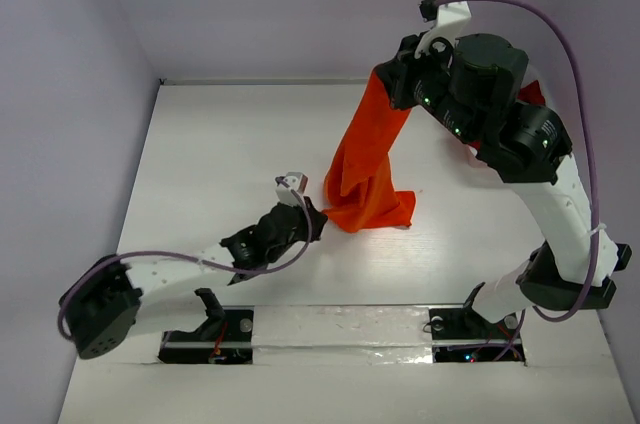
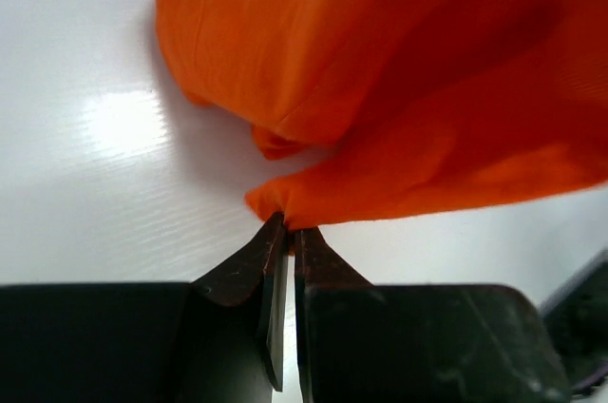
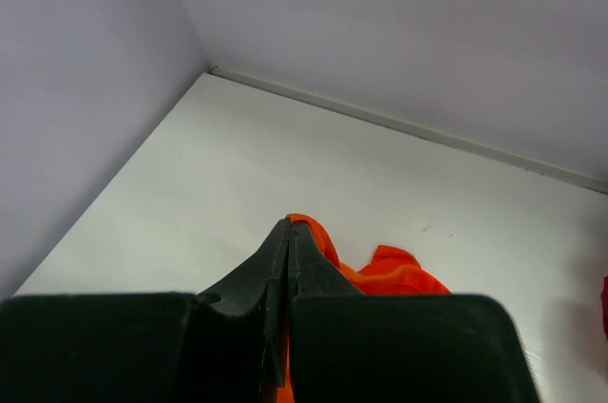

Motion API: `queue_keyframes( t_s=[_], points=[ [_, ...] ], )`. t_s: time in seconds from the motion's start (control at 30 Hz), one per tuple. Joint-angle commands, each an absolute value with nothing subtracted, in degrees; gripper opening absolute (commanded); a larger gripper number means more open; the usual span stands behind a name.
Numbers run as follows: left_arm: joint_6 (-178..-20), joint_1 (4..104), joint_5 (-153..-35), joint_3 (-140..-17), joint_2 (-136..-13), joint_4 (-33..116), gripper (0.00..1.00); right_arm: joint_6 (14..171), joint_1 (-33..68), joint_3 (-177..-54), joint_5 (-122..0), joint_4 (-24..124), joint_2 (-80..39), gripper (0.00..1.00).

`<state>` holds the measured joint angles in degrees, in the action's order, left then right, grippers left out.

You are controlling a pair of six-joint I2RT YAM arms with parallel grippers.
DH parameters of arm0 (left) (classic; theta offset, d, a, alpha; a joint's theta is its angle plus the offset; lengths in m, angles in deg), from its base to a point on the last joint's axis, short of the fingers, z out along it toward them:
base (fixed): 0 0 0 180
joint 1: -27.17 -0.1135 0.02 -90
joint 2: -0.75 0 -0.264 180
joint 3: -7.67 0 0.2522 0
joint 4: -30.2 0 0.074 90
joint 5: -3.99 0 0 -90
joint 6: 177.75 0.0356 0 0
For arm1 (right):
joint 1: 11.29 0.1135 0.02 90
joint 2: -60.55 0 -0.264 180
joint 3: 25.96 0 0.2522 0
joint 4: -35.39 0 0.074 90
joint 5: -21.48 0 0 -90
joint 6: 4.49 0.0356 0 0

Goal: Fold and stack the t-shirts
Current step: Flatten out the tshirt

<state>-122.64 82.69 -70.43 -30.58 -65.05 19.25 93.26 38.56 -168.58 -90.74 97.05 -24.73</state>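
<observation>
The bright orange t-shirt [image 1: 368,159] hangs in a long bunch from my right gripper [image 1: 385,79], which is raised at the back of the table and shut on its top edge [image 3: 306,225]. The shirt's lower end rests crumpled on the table. My left gripper [image 1: 318,214] is low on the table and shut on a lower corner of the orange t-shirt [image 2: 285,215]. A dark red t-shirt [image 1: 530,94] shows only as a sliver behind the right arm, and at the right edge of the right wrist view [image 3: 604,306].
The white table [image 1: 220,164] is walled at the back and left. The right arm [image 1: 545,194] arches over the right side of the table. The arm bases [image 1: 340,334] sit at the near edge.
</observation>
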Motion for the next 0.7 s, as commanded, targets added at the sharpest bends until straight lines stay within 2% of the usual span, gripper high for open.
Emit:
queue_keyframes(
  t_s=[0.0, 0.1, 0.23, 0.43, 0.67],
  points=[
    [-124.3, 83.1, -67.5, -36.5, -53.8, 27.9, 0.0, 93.7, 37.1, -167.7, -93.9, 92.4, -22.0, 0.0],
    [-123.2, 83.1, -64.7, -41.5, -43.9, 38.1, 0.0, 94.8, 34.9, -167.2, -94.5, 92.5, -21.3, 0.0],
    [-122.5, 83.1, -61.5, -49.5, -40.1, 50.4, 0.0, 96.8, 32.6, -167.3, -96.3, 93.2, -21.5, 0.0],
    [-121.3, 83.1, -58.8, -59.1, -36.3, 58.0, 0.0, 100.0, 25.7, -164.8, -98.2, 94.0, -21.6, 0.0],
    [-118.9, 83.1, -52.9, -69.1, -34.6, 65.8, 0.0, 103.0, 14.2, -162.9, -93.3, 94.7, -23.4, 0.0]
  ],
)
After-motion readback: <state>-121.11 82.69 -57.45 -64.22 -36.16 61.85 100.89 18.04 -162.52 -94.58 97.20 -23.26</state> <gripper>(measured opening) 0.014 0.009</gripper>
